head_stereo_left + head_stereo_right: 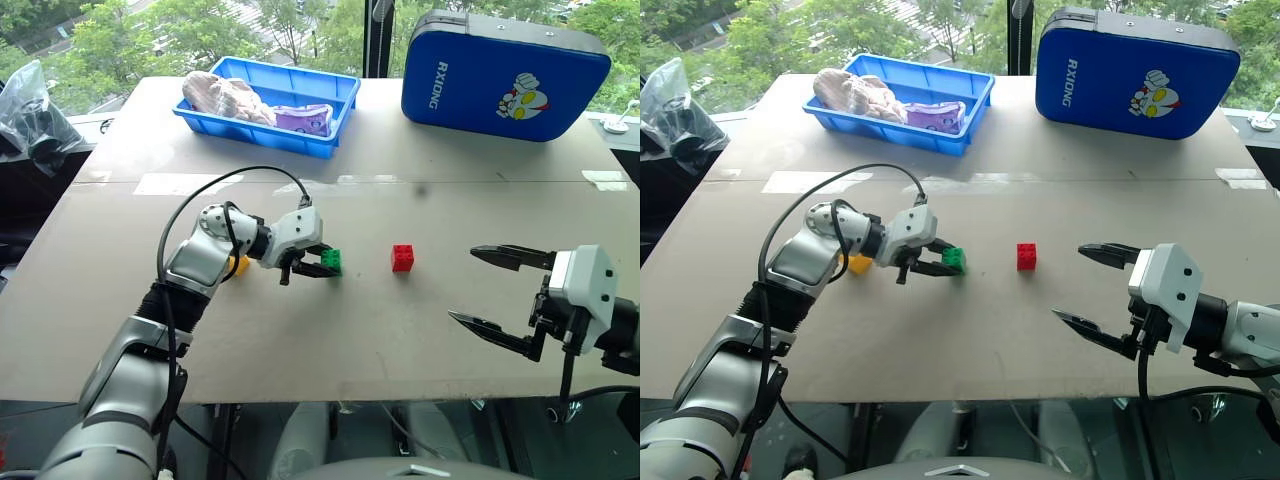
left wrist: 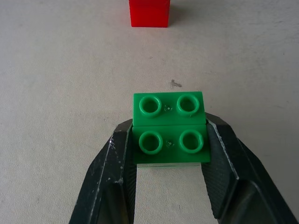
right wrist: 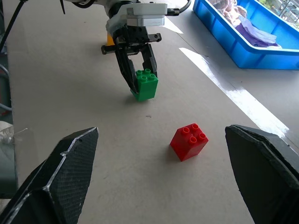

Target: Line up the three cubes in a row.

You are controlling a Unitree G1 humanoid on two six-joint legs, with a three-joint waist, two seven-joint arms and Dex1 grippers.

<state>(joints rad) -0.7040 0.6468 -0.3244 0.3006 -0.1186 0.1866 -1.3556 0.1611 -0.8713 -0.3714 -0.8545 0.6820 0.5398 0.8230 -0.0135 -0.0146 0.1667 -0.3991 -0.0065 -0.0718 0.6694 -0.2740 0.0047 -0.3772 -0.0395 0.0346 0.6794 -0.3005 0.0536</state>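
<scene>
My left gripper [image 1: 322,268] is shut on the green cube [image 1: 332,262], its two black fingers [image 2: 114,163] clamping the cube's sides. The cube sits at or barely above the table; I cannot tell which. To its right, a short gap away, the red cube [image 1: 403,258] stands free on the table, also seen as the red cube [image 3: 188,141]. The yellow cube [image 1: 239,265] lies left of the green one, mostly hidden behind my left wrist. My right gripper [image 1: 461,284] hovers wide open at the right, empty, well clear of the red cube.
A blue bin [image 1: 330,140] with soft cloth items stands at the back, and a blue case [image 1: 505,75] at the back right. A dark plastic bag [image 1: 30,110] lies off the table's left. A black cable [image 1: 200,195] loops over my left arm.
</scene>
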